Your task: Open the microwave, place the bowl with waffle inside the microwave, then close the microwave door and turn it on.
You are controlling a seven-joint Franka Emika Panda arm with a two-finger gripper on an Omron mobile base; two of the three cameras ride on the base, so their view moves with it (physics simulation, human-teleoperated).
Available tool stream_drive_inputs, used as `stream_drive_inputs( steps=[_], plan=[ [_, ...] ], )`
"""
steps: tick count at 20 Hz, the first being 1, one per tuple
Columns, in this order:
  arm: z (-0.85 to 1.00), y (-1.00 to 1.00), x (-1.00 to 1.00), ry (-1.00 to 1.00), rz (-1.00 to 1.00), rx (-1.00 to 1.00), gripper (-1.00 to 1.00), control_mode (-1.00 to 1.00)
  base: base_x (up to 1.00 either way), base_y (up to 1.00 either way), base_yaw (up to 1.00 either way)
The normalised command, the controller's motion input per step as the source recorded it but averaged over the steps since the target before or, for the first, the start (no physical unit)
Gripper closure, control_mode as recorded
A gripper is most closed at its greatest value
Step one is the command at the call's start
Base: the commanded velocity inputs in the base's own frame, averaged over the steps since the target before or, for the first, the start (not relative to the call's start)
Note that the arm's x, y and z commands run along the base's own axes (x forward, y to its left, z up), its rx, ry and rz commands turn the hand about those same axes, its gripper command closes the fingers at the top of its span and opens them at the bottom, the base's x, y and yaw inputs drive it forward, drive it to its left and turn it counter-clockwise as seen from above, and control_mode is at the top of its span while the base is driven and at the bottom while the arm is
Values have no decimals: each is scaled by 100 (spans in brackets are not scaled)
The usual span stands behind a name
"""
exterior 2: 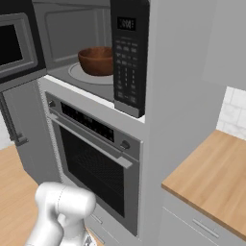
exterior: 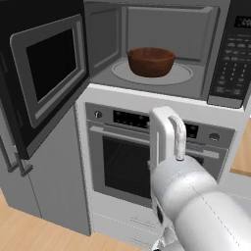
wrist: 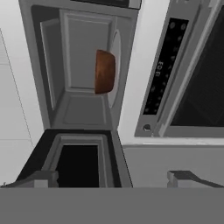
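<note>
While the microwave door (exterior: 46, 73) hangs swung leftward, bowl (exterior: 151, 61) upright on turntable, gripper (wrist: 113, 179) spread, grasping nothing.

Large black built-in microwave (exterior: 147, 44): grey cavity w/ pale grey round turntable (exterior: 153, 74). Black keypad strip (exterior: 234, 59) w/ rows of grey buttons, pale digits on dark display.

Wide black microwave door (exterior: 46, 73): grey inner frame, dark rect. window, silver bar handle (exterior: 13, 159).

Round deep bowl (exterior: 151, 61): dark reddish-brown, wood-like, lighter brown rim.

Silver wall oven (exterior: 147, 157): black glass window, black control panel, silver knobs.

Tall cabinet doors (exterior: 46, 181) grey.

Floor (exterior: 29, 230) light wood w/ plank lines.

Countertop (exterior 2: 214, 180) light tan wood.

Wall tiles (exterior 2: 235, 113) white, grey grout.

Robot arm (exterior: 196, 206) white.
</note>
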Motion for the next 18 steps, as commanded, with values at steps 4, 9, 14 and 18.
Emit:
stream_drive_inputs(
  steps=[4,9,14,18],
  plan=[
    [-10,81,-12,-4,1,0,-100,-100,0,0,0],
    [-15,95,0,-12,0,0,-100,-100,0,0,0],
    [-28,100,18,-15,0,0,-100,-100,0,0,0],
    [-6,99,43,-11,-2,-1,-100,-100,0,0,0]
  ],
)
